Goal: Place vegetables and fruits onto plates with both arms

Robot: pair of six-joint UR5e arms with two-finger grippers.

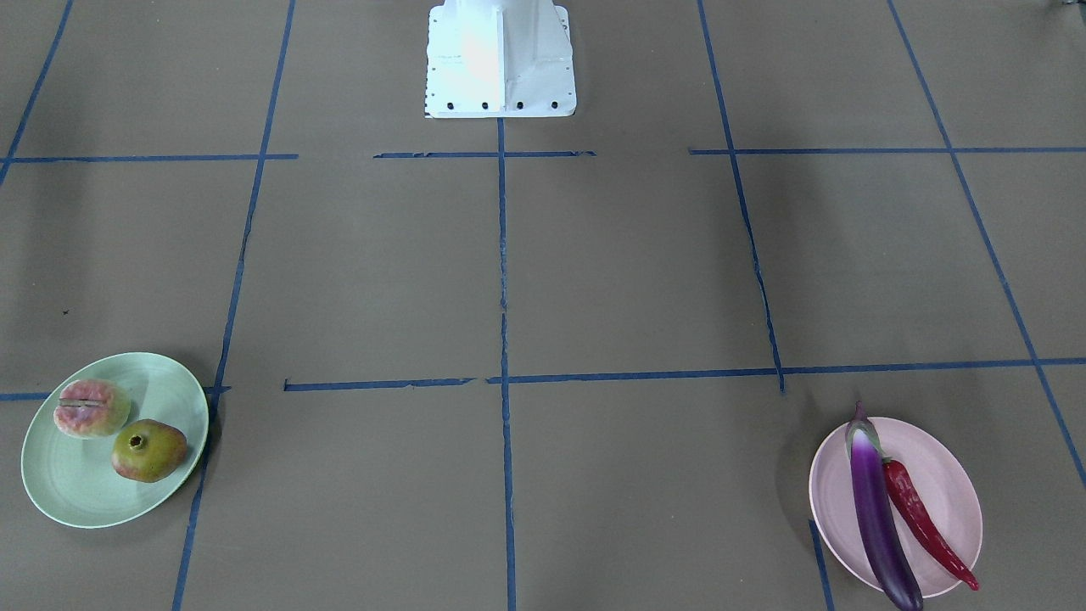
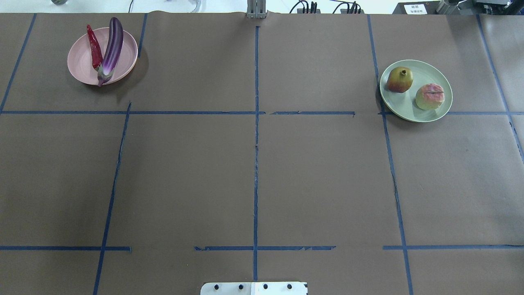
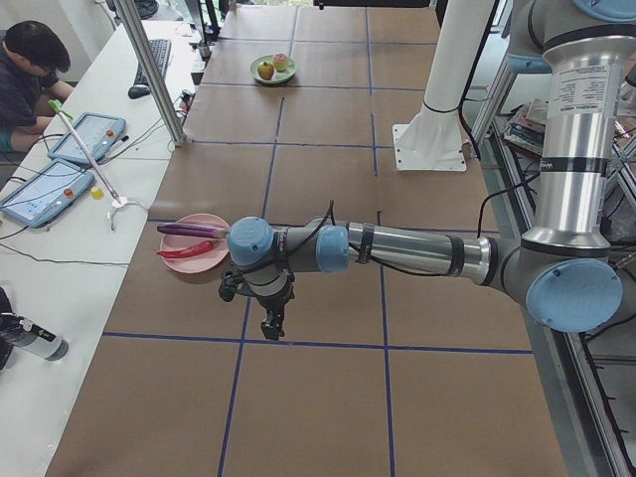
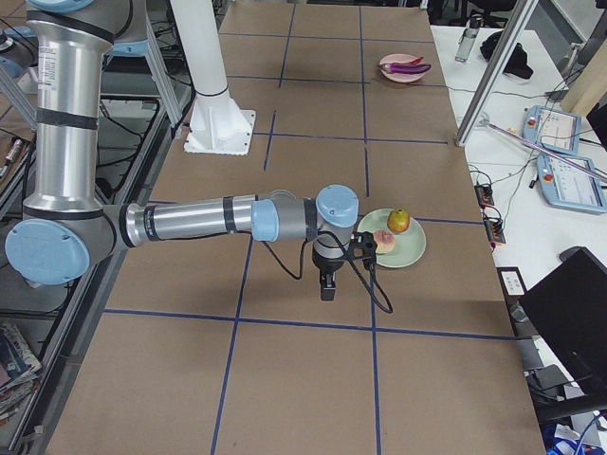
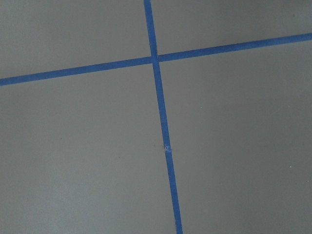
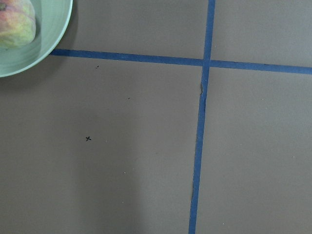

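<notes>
The purple eggplant and the red chili pepper lie side by side on the pink plate. The peach-like fruit and the pomegranate sit on the mint green plate. The left gripper hangs above the table just beside the pink plate; I cannot tell if it is open. The right gripper hangs beside the green plate; I cannot tell its state. The right wrist view catches the plate's rim and the peach-like fruit.
The brown table is marked with blue tape lines. The white base block stands at the robot's side. A person sits at a side table with tablets. A metal post stands by the table edge.
</notes>
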